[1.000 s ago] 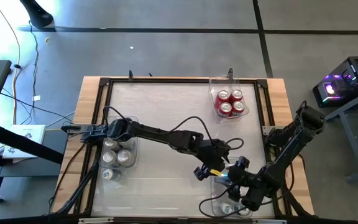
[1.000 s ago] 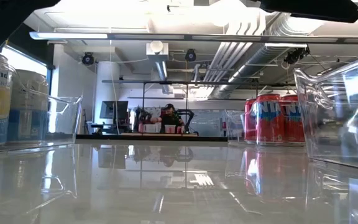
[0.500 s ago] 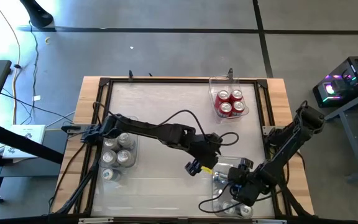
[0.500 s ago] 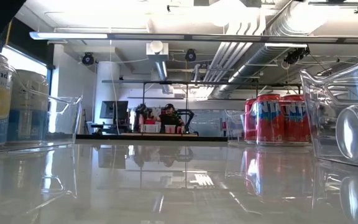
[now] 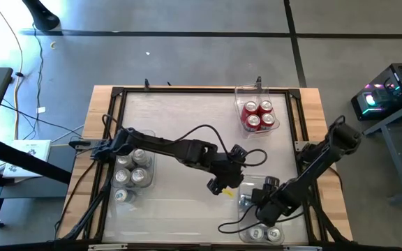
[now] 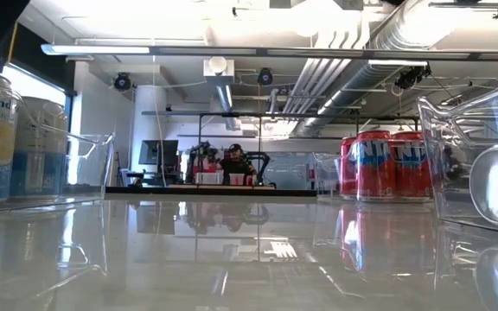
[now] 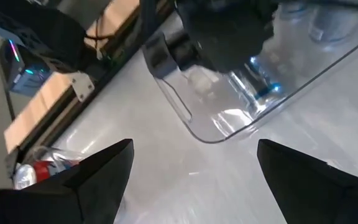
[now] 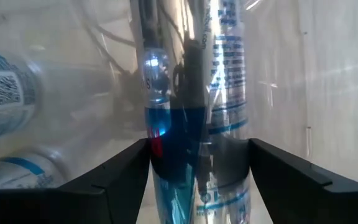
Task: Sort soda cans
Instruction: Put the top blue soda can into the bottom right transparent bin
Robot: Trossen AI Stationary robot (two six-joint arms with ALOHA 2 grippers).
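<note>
A blue soda can point(image 8: 194, 118) fills the right wrist view, seen through clear plastic between that arm's two dark fingers point(image 8: 107, 183), which stand spread to either side of it; whether they touch it cannot be told. More blue cans point(image 5: 247, 199) lie in the clear bin point(image 5: 258, 209) at the near right of the surface, and the low view shows one lying on its side with its silver end point(image 6: 495, 186) facing the camera. The right end effector point(image 5: 265, 215) hangs over this bin, released. Four red cans point(image 5: 258, 115) stand upright in a second clear bin point(image 5: 239, 94) at the far right. Silver-grey cans point(image 5: 132, 171) stand in a third bin point(image 5: 147, 167) at the left edge.

The left end effector point(image 5: 222, 185) hovers over the bare surface point(image 5: 180, 118) just beside the blue bin, its fingers point(image 7: 95, 180) wide apart and holding nothing. Its arm point(image 5: 166, 146) stretches across from the left side.

In the low view, a person point(image 6: 234, 155) sits far back in the room.
</note>
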